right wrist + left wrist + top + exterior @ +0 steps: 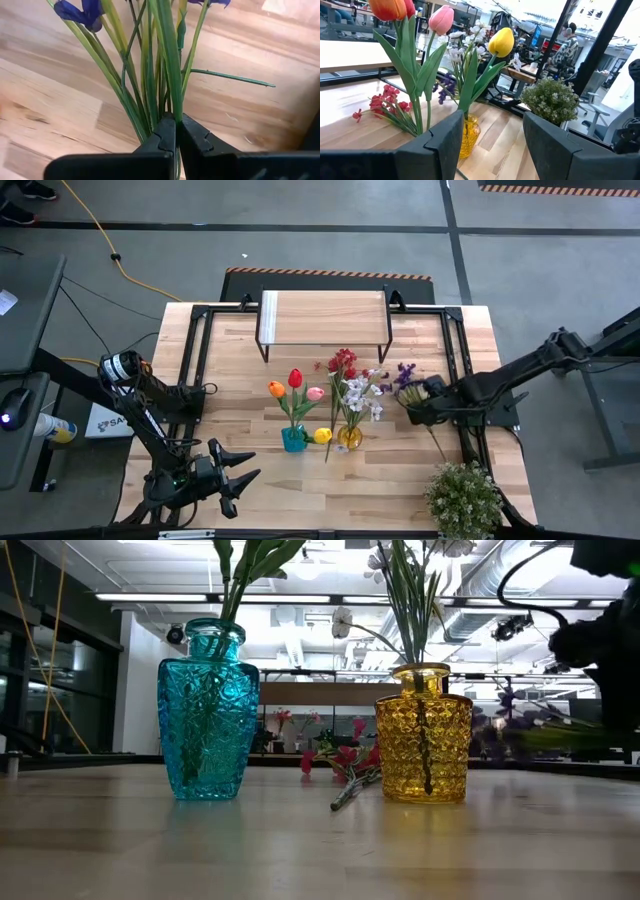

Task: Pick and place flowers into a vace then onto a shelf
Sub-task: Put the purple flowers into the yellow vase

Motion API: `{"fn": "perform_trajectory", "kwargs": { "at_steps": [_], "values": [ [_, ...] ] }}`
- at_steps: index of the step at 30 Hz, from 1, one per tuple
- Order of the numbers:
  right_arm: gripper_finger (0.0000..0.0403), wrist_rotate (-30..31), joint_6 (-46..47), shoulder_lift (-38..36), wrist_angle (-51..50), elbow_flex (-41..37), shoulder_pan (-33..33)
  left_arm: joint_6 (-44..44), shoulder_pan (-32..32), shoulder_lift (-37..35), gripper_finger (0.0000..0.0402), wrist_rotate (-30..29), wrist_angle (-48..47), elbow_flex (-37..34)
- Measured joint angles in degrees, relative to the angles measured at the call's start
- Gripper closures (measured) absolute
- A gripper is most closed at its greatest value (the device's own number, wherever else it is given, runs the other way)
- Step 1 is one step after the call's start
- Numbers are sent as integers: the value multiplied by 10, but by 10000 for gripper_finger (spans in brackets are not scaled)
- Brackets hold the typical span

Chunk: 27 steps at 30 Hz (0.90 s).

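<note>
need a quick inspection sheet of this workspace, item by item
surface: light wood table, bare at its front
job's things: teal vase holds tulips; yellow vase holds white sprays; red spray lies flat; shelf at the back holds nothing
clutter: potted plant at the front right corner
grippers: right gripper shut on the purple flowers; left gripper open, holds nothing
cables: yellow cable on the floor
surroundings: a person in the background

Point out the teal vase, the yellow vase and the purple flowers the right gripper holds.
teal vase [208, 720]: low view, glass body.
yellow vase [423, 735]: low view, glass body.
purple flowers [155, 80]: right wrist view, stems.
</note>
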Motion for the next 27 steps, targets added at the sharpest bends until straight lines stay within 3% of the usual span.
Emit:
{"fn": "perform_trajectory", "kwargs": {
  "at_steps": [7,15,27],
  "values": [
    [402,0,-4,-35,5,0,-9,0,0,0,163,0,0,0],
    [402,-6,-21,-74,78,1,-9,0,0,0,163,0,0,0],
    [402,39,-40,-173,112,1,-8,1,0,0,163,-2,0,0]
  ]
}}
